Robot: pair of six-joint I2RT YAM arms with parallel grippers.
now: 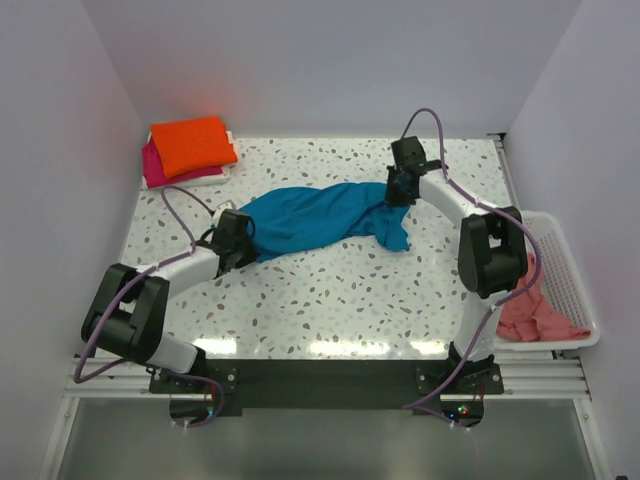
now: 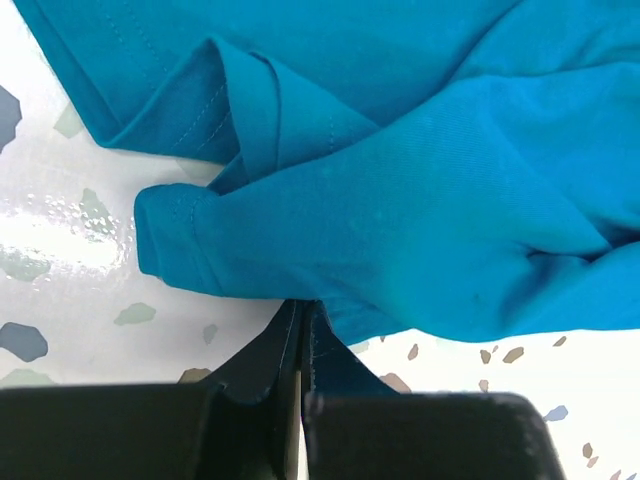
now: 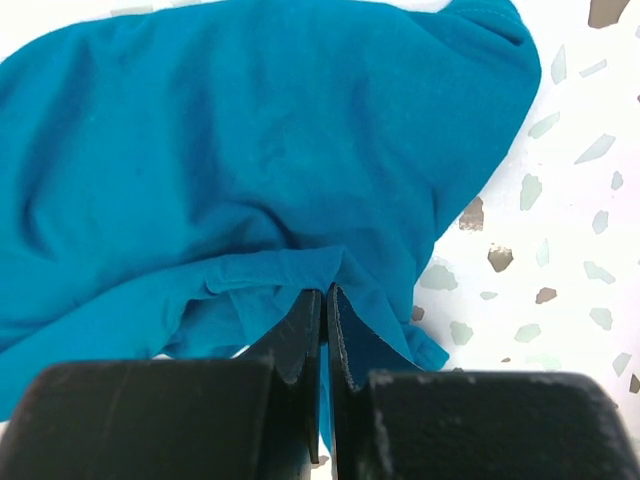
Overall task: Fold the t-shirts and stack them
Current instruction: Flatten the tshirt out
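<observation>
Across the surface (image 1: 330,290), the teal t-shirt (image 1: 310,215) is lying bunched, left claw (image 2: 302,318) and right claw (image 3: 326,300) pinching opposite ends.

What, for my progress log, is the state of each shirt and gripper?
teal t-shirt: crumpled, held at both ends.
orange t-shirt: folded, atop stack.
magenta t-shirt: folded, under orange.
salmon t-shirt: crumpled in the basket.
left gripper: shut on teal t-shirt.
right gripper: shut on teal t-shirt.

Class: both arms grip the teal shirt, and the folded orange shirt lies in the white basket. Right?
No. The top view shows the orange shirt folded on a pink one at the far left corner of the table, not in the basket. The rest holds.
</observation>
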